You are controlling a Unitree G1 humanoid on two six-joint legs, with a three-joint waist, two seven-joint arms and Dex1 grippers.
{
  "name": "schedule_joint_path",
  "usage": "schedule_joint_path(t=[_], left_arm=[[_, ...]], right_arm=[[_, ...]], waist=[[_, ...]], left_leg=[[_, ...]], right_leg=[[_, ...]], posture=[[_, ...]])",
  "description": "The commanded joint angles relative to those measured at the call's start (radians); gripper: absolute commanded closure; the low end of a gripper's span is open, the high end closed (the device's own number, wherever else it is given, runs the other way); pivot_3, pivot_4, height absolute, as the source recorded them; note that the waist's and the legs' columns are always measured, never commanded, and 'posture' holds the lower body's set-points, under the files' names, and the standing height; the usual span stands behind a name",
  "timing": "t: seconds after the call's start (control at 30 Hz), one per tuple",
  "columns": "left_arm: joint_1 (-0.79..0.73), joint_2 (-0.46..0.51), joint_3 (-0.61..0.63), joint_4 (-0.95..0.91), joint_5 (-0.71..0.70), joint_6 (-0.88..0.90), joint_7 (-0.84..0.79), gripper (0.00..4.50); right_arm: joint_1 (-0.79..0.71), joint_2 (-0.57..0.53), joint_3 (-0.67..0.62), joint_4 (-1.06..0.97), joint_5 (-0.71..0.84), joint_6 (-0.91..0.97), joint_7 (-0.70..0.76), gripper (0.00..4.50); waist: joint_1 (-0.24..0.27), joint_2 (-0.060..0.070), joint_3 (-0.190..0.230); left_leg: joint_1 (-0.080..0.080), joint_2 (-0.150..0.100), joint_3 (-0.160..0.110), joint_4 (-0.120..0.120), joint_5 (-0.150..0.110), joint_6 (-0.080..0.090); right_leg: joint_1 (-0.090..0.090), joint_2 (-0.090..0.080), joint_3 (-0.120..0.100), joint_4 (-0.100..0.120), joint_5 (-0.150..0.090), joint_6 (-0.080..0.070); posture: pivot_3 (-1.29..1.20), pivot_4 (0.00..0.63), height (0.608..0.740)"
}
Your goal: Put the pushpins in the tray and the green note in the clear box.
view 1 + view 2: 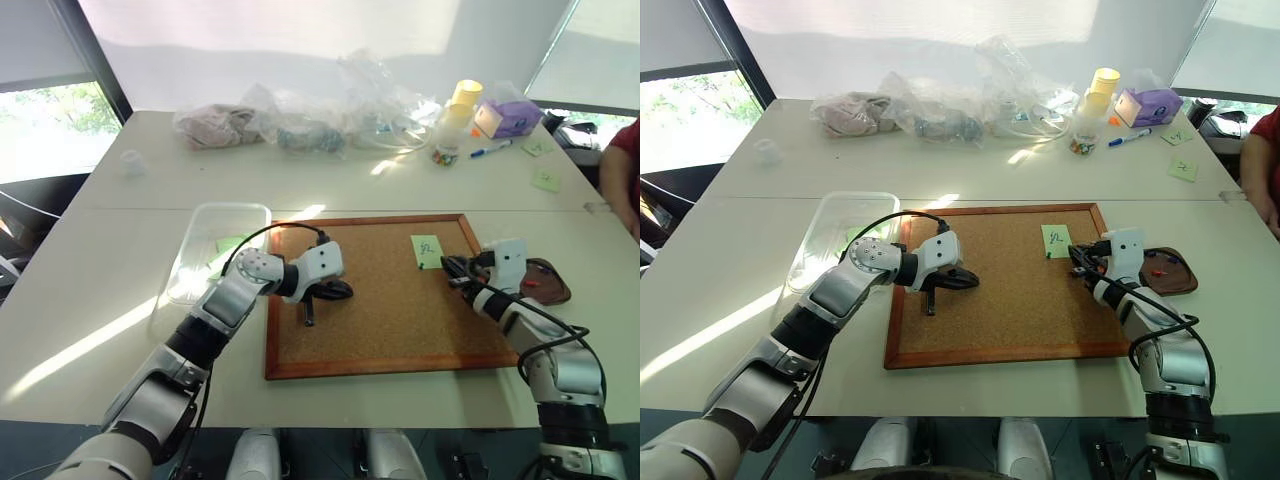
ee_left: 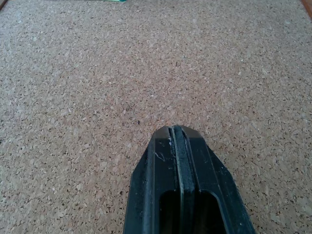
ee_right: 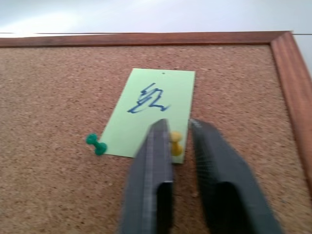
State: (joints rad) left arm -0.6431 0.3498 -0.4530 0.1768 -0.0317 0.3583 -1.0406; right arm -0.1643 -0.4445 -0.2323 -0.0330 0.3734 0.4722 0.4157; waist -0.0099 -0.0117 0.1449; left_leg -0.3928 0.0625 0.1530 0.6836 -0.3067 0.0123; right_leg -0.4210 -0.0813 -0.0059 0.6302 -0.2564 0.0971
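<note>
So the right gripper (image 3: 176,127) is sitting low over the wood-framed corkboard (image 1: 390,300), its two black fingers (image 3: 151,161) either side of a small yellow pushpin (image 3: 175,144) that stands in the near corner of the light-green sticky note with the scribble on it (image 3: 151,109). There's still a visible gap on one side of the pin, so I can't honestly tell whether it's pinched. A green pushpin (image 3: 96,144) is stuck just beside the note's other near corner, off to the side of that gripper.

The dark glossy brown oval tray (image 1: 1175,275) is right beside the right gripper, on the table past the board's edge, and it has a red-orange pushpin (image 1: 1157,271) lying in it.

The left gripper (image 2: 176,134) is clenched tight with nothing in it, tip down over bare cork. The clear rectangular plastic box (image 1: 200,240) is just behind that arm, off the board's edge, with something light green showing in or under it; can't tell which.
</note>
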Motion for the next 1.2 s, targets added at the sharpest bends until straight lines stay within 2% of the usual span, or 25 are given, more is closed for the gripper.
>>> schedule_joint_path(t=[0.03,0.63,0.9,1.2], left_arm=[[0.017,0.004,-0.028,0.026,0.031,0.014,-0.001,4.50],[0.011,0.014,-0.048,0.047,0.064,0.036,0.000,4.50],[0.013,0.013,-0.046,0.045,0.065,0.035,-0.003,4.50],[0.014,0.006,-0.041,0.042,0.057,0.023,-0.004,4.50]], right_arm=[[0.004,0.002,-0.024,-0.027,0.010,-0.009,-0.002,4.48],[0.028,0.027,-0.114,-0.054,-0.007,-0.203,-0.077,4.48],[0.040,0.025,-0.188,-0.059,0.025,-0.206,-0.110,4.48],[0.094,-0.073,-0.310,0.075,-0.009,-0.133,-0.171,4.48]], waist=[[0.000,0.000,0.000],[0.001,0.000,0.000],[-0.001,0.000,0.000],[-0.002,0.000,0.000]], left_leg=[[0.000,0.000,0.000,0.000,0.000,0.000],[0.000,0.000,0.000,0.000,0.000,0.000],[0.001,0.000,0.000,0.000,0.000,0.000],[0.001,0.000,0.000,0.000,0.000,0.000]], right_leg=[[0.000,0.000,0.000,0.000,0.000,0.000],[0.000,0.000,0.000,0.000,0.000,0.000],[0.001,0.000,0.000,0.000,0.000,0.000],[0.001,0.000,0.000,0.000,0.000,0.000]], posture=[[0.00,0.150,0.737],[0.00,0.150,0.737],[0.00,0.150,0.737],[0.00,0.150,0.737]])
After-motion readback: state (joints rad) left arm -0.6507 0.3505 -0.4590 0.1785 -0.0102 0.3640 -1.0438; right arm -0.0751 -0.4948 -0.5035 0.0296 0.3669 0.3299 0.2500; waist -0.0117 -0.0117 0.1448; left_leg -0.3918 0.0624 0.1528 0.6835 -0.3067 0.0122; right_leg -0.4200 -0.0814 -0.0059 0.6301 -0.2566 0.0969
